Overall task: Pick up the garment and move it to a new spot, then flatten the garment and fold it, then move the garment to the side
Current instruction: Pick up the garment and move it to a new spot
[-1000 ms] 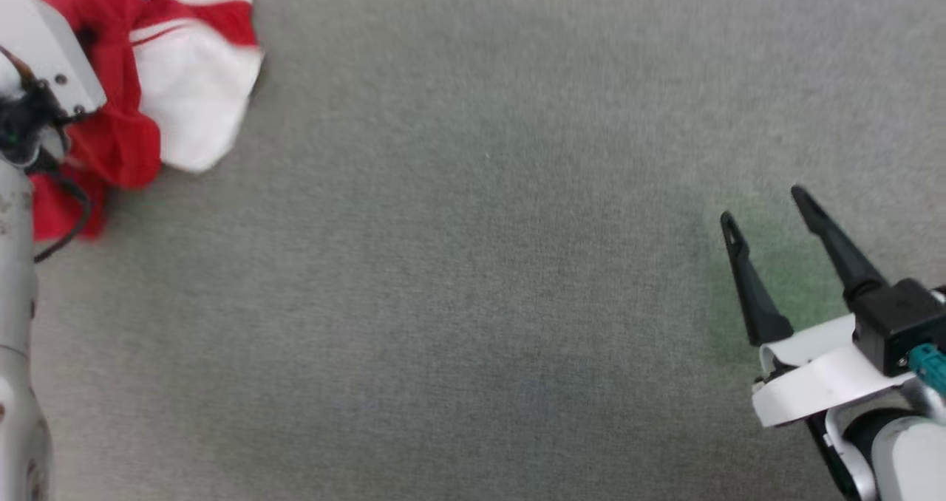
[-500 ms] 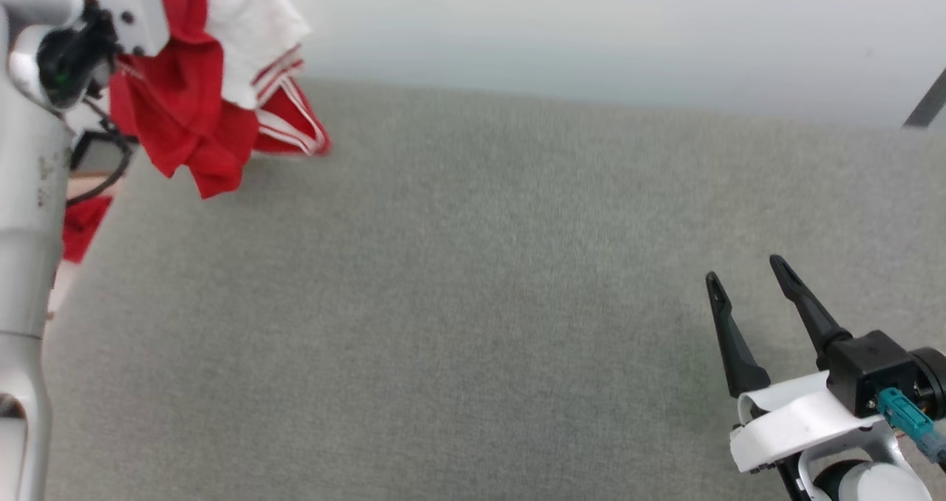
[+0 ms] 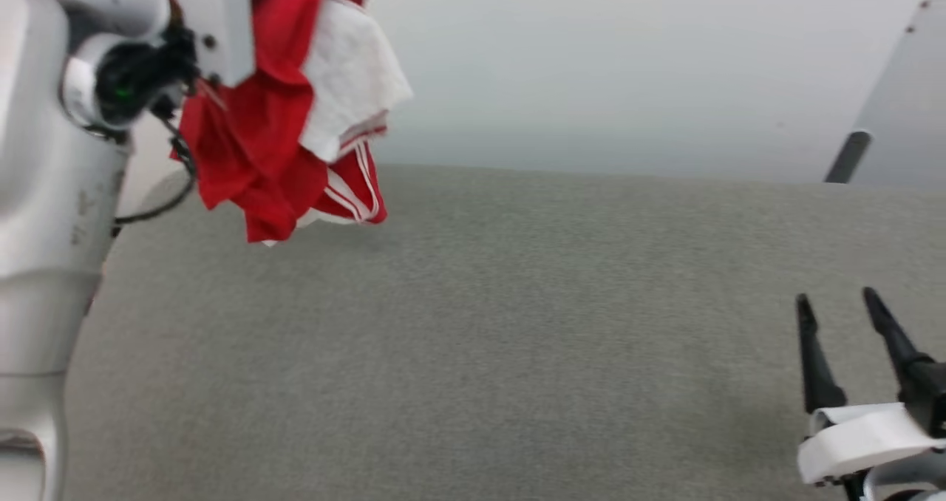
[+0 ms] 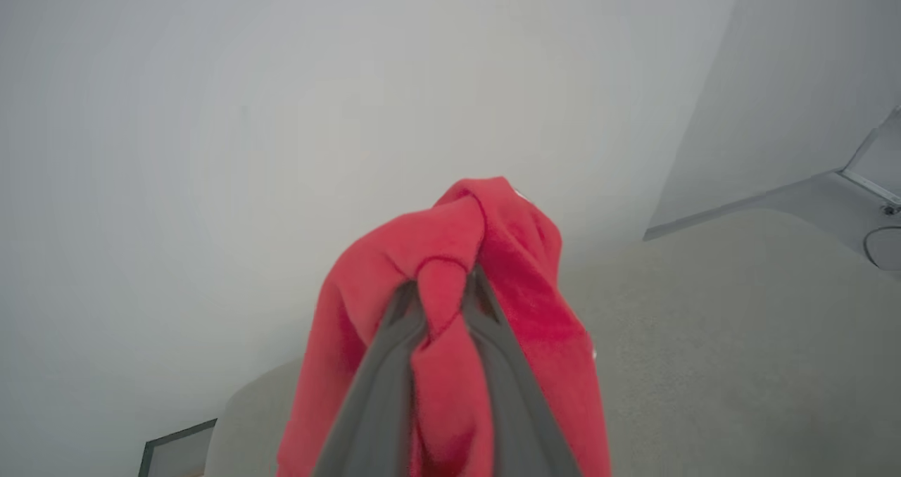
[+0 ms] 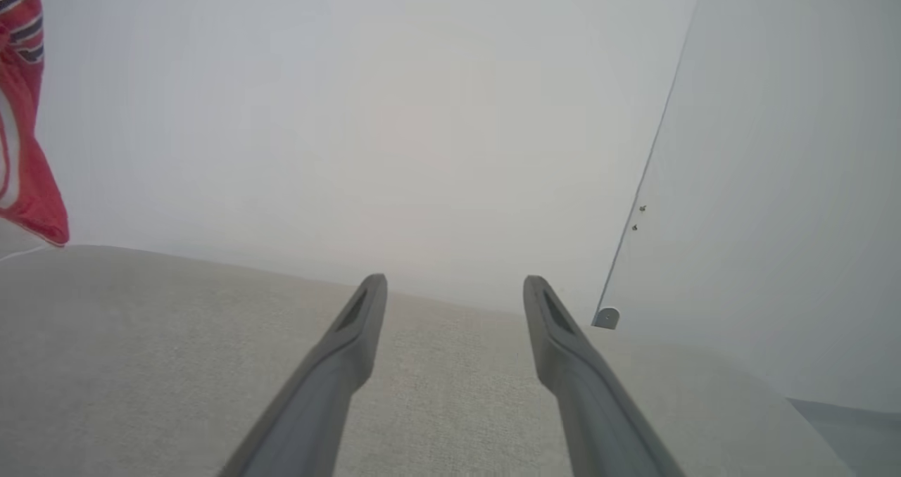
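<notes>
The garment [image 3: 281, 124], a red jersey with a white panel and red-white striped trim, hangs bunched in the air at the upper left, above the grey table [image 3: 480, 324]. My left gripper [image 4: 440, 290] is shut on a fold of its red cloth [image 4: 450, 266], which drapes over both fingers. A strip of the garment [image 5: 24, 125] with dark lettering also hangs at the left edge of the right wrist view. My right gripper [image 3: 839, 305] stands open and empty low at the right, well above the table; its fingers [image 5: 352, 336] are spread wide.
A pale wall [image 3: 628, 65] rises behind the table's far edge. A grey panel with a dark post [image 3: 850, 157] stands at the far right. My left arm's pale forearm [image 3: 44, 205] fills the left edge.
The head camera has tilted upward, bringing the wall into view. My left gripper has lifted the garment off the table and carried it rightward. The right gripper stays open.
</notes>
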You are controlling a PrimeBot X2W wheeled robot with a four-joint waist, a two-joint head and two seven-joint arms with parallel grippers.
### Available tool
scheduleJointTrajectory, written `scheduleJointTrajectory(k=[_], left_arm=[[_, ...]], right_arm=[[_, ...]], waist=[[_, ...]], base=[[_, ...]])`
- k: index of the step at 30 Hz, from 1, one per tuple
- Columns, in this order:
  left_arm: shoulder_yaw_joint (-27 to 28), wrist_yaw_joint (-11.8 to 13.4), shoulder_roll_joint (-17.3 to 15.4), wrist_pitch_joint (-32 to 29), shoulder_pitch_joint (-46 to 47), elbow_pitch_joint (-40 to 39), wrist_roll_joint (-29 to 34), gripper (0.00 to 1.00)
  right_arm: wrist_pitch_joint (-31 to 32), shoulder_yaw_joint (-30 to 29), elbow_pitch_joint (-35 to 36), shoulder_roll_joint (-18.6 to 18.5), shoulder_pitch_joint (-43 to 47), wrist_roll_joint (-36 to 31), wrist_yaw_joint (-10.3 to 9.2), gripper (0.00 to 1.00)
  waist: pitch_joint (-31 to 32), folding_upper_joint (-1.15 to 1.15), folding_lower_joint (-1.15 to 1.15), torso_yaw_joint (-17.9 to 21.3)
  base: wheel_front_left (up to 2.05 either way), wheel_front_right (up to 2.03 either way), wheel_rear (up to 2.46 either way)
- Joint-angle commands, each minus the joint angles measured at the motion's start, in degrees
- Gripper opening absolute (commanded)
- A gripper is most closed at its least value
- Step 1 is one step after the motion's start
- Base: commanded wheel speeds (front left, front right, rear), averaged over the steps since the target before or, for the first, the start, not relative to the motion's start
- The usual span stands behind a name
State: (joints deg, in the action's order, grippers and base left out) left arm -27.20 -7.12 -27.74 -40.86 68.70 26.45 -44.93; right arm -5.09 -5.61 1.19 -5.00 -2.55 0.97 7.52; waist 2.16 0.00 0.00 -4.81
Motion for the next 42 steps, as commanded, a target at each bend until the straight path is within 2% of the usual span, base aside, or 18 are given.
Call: scheduleJointTrajectory(k=[1,3,12,15,22,31,39,40,41,42], left_arm=[[-0.15,0.57,0.07,-0.83,-1.12,-1.66,-0.36,0.00],[-0.40,0.87,0.50,-1.50,-1.75,-3.22,-0.91,0.00],[-3.18,5.26,3.15,-6.48,-7.77,-15.62,-2.66,0.00],[-4.58,6.17,3.97,-7.48,-10.42,-18.42,-3.01,0.00],[-7.81,7.77,2.97,-8.95,-18.70,-22.65,-3.32,0.00],[-10.01,8.02,-0.45,-8.57,-30.61,-22.07,-4.97,0.00],[-12.31,6.02,-0.97,-7.52,-37.24,-16.50,-6.24,0.00],[-12.52,5.66,-0.85,-7.20,-37.53,-15.92,-6.29,0.09],[-12.62,5.30,-0.62,-6.76,-37.65,-15.30,-6.32,0.27],[-12.59,5.12,-0.43,-6.28,-37.78,-14.74,-6.43,0.52]], right_arm=[[-0.19,-1.29,-0.20,0.00,0.88,-0.70,-0.06,1.00],[-0.22,-2.22,-0.24,-0.09,1.05,-0.90,-0.06,1.00],[-0.30,-8.25,-0.34,0.22,1.73,-1.50,-0.06,1.00],[-0.48,-8.64,-0.48,0.51,1.81,-1.57,-0.06,1.00],[-0.47,-7.76,-0.47,1.25,2.45,-1.24,-0.06,1.00],[-1.46,-6.56,-2.43,1.89,2.75,-0.30,-0.06,1.00],[-1.48,-5.09,-3.85,2.06,2.88,0.00,-0.06,1.00],[-1.42,-4.80,-3.90,2.06,2.85,-0.05,-0.06,1.00],[-1.38,-4.51,-3.99,2.07,2.87,-0.08,-0.06,1.00],[-1.33,-4.18,-3.96,2.07,2.86,-0.05,-0.06,1.00]], waist=[[0.91,0.00,0.00,3.55],[0.93,0.00,0.00,4.30],[-0.07,0.00,0.00,11.28],[-0.62,0.00,0.00,13.29],[-1.84,0.00,0.00,16.86],[-3.33,0.00,0.00,18.37],[-2.71,0.00,0.00,17.44],[-2.52,0.00,0.00,17.25],[-2.25,0.00,0.00,16.99],[-2.07,0.00,0.00,16.75]], base=[[0.00,0.00,0.00],[0.00,0.00,0.00],[0.00,0.00,0.00],[0.00,0.00,0.00],[0.00,0.00,0.00],[0.00,0.00,0.00],[0.00,0.00,0.00],[0.00,0.00,0.00],[0.00,0.00,0.00],[0.00,0.00,0.00]])
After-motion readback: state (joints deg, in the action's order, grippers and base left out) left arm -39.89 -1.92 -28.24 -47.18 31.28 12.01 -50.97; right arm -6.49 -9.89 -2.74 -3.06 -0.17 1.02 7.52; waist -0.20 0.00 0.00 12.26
